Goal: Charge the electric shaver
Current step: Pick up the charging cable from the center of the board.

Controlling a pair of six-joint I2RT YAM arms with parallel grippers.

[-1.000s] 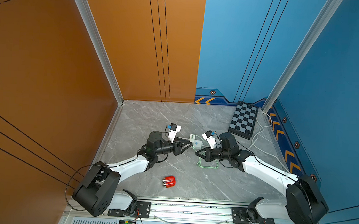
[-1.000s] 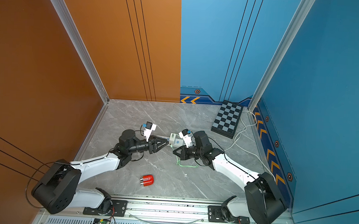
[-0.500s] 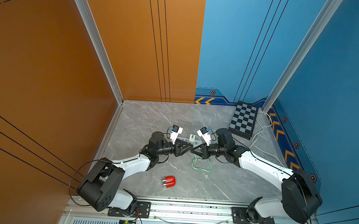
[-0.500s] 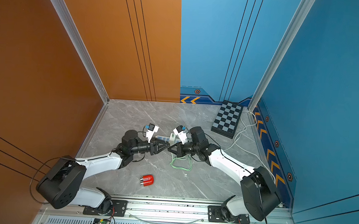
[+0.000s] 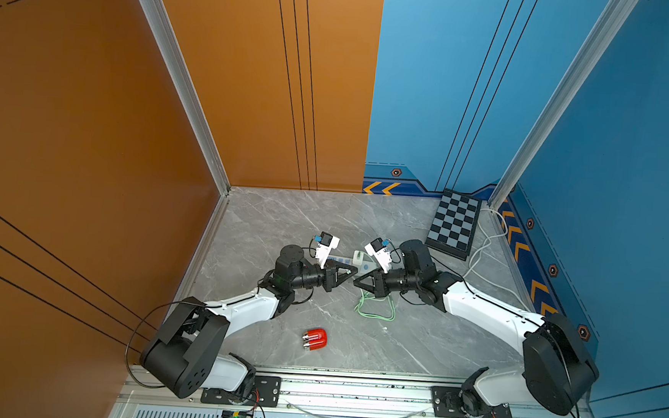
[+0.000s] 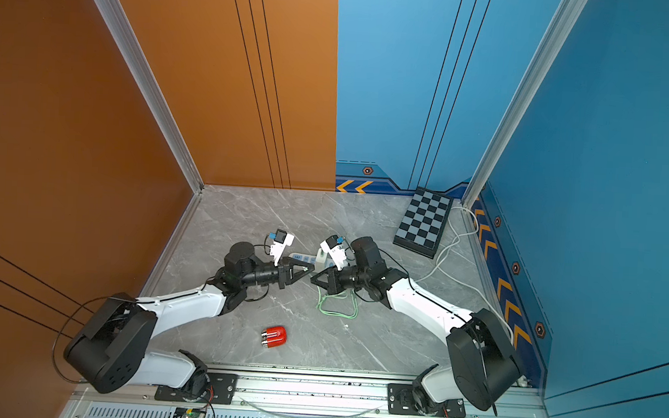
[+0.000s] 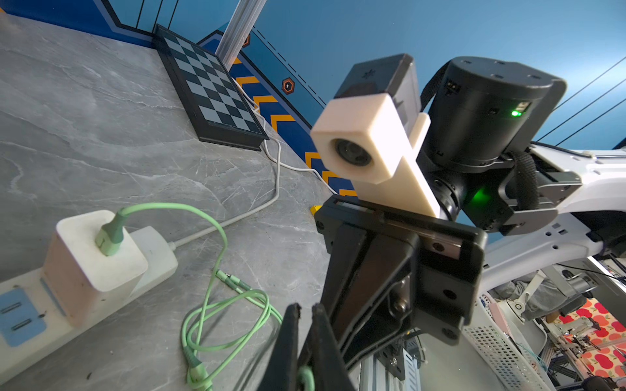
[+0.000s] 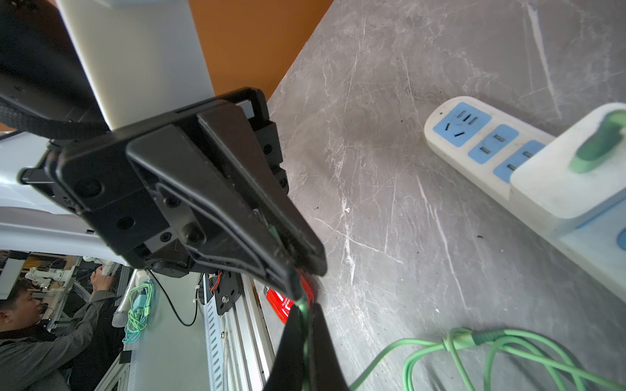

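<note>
The small glossy red capsule-shaped electric shaver lies on its side on the grey marble-patterned surface. It is well apart from the long white power strip with blue sockets, on the strip's robot-base side. Neither hand touches it, and its two silver heads point toward the robot's left.

Nearer the strip, on that same base side, the thin pale-green charging cable lies in loose loops on the surface.

Just above those loops, close beside the strip, the two hands meet almost tip to tip. The left hand has its black fingers pressed together, and a sliver of the green cable shows between them. The right hand is likewise pressed tight, pinching the green cable, which runs out from its fingertips.

On the strip itself sits a white cube-shaped charger block, plugged into one socket. The cable's green plug is seated in its top face.

Beyond the strip, on the robot's right and against the blue wall, lies a black-and-grey chequered board. The strip's white cord curls past the board.
</note>
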